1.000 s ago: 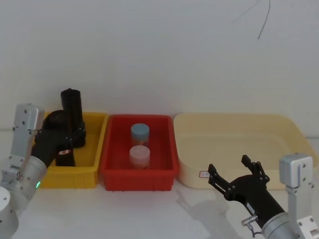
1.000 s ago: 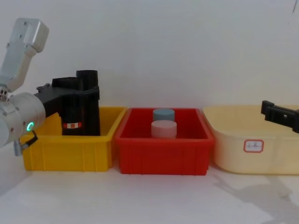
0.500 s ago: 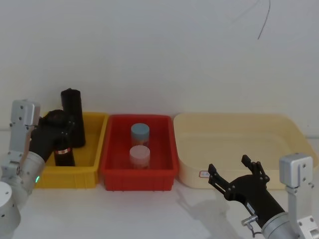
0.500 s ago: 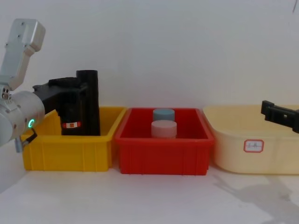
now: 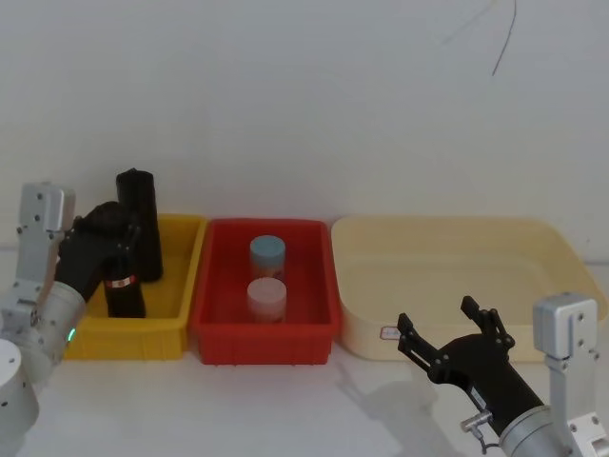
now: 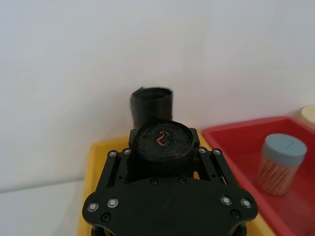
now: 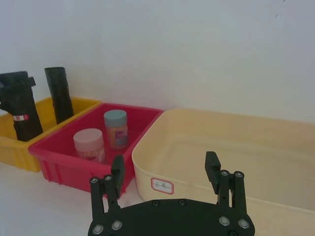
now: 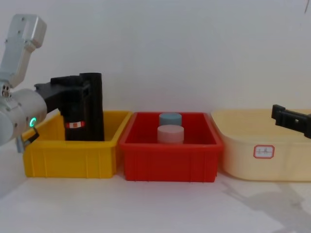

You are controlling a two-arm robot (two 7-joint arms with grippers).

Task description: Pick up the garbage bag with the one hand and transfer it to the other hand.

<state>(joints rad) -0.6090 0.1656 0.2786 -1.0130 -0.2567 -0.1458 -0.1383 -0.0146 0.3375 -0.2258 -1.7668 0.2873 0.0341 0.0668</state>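
The garbage bag (image 8: pixel 74 127), a black roll with a red-and-white band, stands upright in the yellow bin (image 8: pixel 68 158). My left gripper (image 8: pixel 72 94) is shut on its upper part; in the left wrist view the roll's top (image 6: pixel 161 143) sits tight between the fingers (image 6: pixel 206 164). From the head view the bag (image 5: pixel 124 293) is at the bin's left side, under the left gripper (image 5: pixel 116 246). A plain black roll (image 8: pixel 92 107) stands just behind it. My right gripper (image 5: pixel 453 330) hovers open in front of the cream bin, holding nothing.
A red bin (image 5: pixel 319 328) in the middle holds a blue-lidded jar (image 5: pixel 267 254) and a pink-lidded jar (image 5: pixel 266 297). A large cream bin (image 5: pixel 561 262) stands on the right. White table lies in front of the bins, a white wall behind.
The left gripper drew back from the plain roll, settled around the banded bag, and the bag's label now sits slightly higher. The right arm has not moved.
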